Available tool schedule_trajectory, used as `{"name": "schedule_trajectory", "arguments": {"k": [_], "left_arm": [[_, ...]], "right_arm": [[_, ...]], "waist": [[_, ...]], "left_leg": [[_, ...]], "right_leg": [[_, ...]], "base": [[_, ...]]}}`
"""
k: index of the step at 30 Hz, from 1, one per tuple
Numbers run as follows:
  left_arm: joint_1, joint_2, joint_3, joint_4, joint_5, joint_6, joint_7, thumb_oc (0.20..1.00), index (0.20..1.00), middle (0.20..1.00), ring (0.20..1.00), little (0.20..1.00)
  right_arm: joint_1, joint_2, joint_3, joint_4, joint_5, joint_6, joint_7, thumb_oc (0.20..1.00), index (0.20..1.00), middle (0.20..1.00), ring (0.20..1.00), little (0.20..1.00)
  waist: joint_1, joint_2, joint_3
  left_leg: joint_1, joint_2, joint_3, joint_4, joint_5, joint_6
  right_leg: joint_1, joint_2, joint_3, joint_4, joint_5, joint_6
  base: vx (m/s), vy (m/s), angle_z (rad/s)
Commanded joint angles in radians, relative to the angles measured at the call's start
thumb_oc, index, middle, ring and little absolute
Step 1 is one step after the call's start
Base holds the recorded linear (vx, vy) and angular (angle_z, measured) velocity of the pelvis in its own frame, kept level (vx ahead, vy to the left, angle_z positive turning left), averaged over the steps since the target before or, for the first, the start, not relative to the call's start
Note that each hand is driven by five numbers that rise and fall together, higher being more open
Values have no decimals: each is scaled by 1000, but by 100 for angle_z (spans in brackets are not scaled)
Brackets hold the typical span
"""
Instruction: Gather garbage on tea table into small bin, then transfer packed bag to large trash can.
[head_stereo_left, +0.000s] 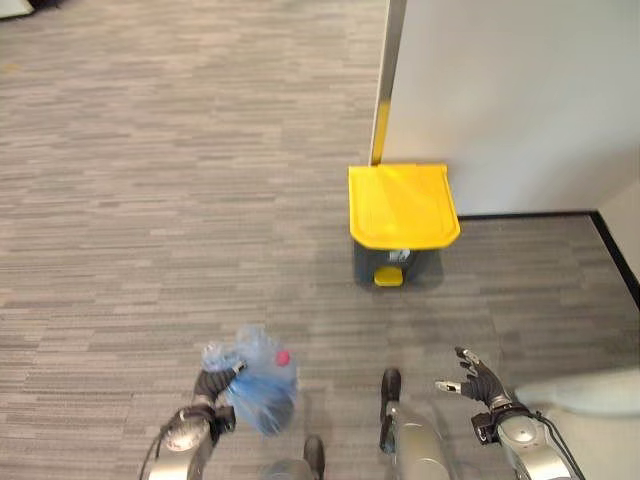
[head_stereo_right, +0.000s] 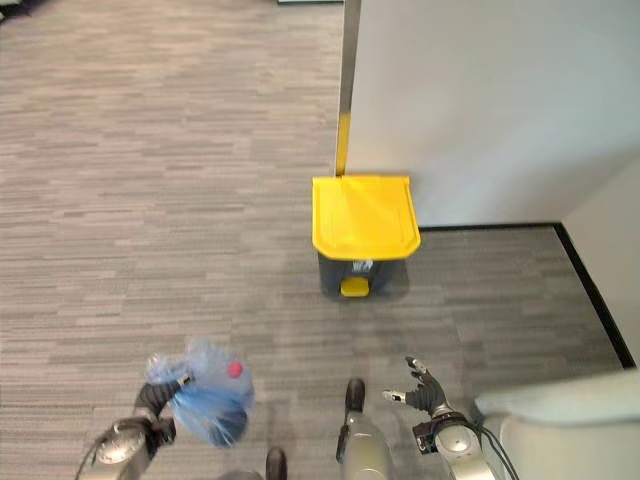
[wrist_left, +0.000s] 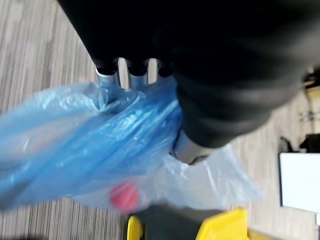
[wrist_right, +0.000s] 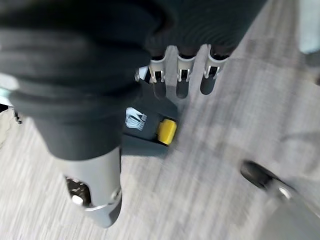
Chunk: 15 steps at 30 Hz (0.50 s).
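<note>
Garbage bag (head_stereo_left: 258, 385), blue and knotted, hangs from the left hand (head_stereo_left: 212, 384), whose fingers are curled round its neck, above the carpet (head_stereo_left: 150, 200). The right hand (head_stereo_left: 478, 378) is empty, fingers spread. Best approach squarely, pressing the pedal (head_stereo_left: 388, 276) to raise the bin's (head_stereo_left: 402, 203) yellow lid before releasing.

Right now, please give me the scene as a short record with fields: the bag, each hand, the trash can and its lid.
bag: blue plastic bag, filled, something red inside, hanging above the carpet floor
left hand: left hand, fingers curled round the bag's gathered top
right hand: right hand, fingers relaxed, holding nothing
trash can: grey trash can with yellow pedal, ahead of the robot, against the white wall
lid: yellow lid, closed
</note>
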Motion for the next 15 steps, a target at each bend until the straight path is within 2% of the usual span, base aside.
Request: {"name": "schedule_trajectory", "arguments": {"k": [1,2,4,7,9,11,12,13,14,15], "left_arm": [[-82,68,29,-67,24,-48,-4,200,200,200,200,200],[-91,64,26,-64,19,-49,-1,200,200,200,200,200],[-95,59,19,-63,21,-50,0,200,200,200,200,200],[-102,57,14,-55,24,-51,0,200,200,200,200,200],[-103,58,11,-53,25,-50,-1,200,200,200,200,200],[-104,60,6,-51,29,-48,0,200,200,200,200,200],[-104,60,6,-50,29,-48,0,200,200,200,200,200],[-100,63,6,-53,32,-46,-1,200,200,200,200,200],[-96,63,6,-56,31,-46,-2,200,200,200,200,200],[-69,64,12,-66,38,-40,-8,200,200,200,200,200]], "right_arm": [[-17,-37,-14,-60,-1,-33,-15,1000,1000,1000,1000,1000],[-19,-45,-15,-58,5,-32,-20,1000,1000,1000,1000,1000],[-21,-50,-29,-59,15,-33,-25,1000,1000,1000,1000,1000],[-26,-51,-34,-57,22,-35,-33,1000,1000,1000,1000,1000],[-27,-52,-34,-53,25,-36,-38,1000,1000,1000,1000,1000],[-26,-47,-36,-49,32,-36,-44,1000,1000,1000,1000,1000],[-26,-46,-36,-49,32,-36,-44,1000,1000,1000,1000,1000],[-23,-40,-35,-45,38,-35,-50,1000,1000,1000,1000,1000],[-22,-36,-33,-43,38,-34,-50,1000,1000,1000,1000,1000],[-18,-33,-26,-42,26,-33,-43,1000,1000,1000,1000,1000]], "waist": [[-27,-27,-15],[-24,-29,-10],[-20,-34,-9],[-13,-41,-6],[-3,-41,1],[8,-40,9],[9,-41,9],[20,-40,13],[28,-42,14],[36,-37,7]], "left_leg": [[-54,29,20,198,27,-58],[-87,37,28,217,37,-49],[-126,23,36,171,4,-32],[-189,10,43,143,1,-30],[-242,-1,40,120,38,-34],[-295,-4,57,93,96,-38],[-293,-5,57,92,97,-38],[-325,-7,78,75,134,-41],[-336,-7,84,74,147,-43],[-296,-16,70,27,137,-32]], "right_leg": [[59,-24,1,-18,-112,81],[80,-15,0,-21,-138,68],[103,-11,7,-29,-158,66],[117,-15,15,-38,-168,64],[140,-5,24,-48,-177,59],[172,11,25,-59,-188,53],[174,11,26,-60,-189,53],[199,27,37,-64,-198,49],[211,33,46,-64,-203,47],[228,45,68,-60,-217,52]], "base": [[220,-275,-7],[204,-229,2],[133,-85,-2],[79,-17,-8],[95,-13,4],[110,-1,2],[153,17,-8],[149,25,-7],[317,112,-9],[308,140,-15]]}}
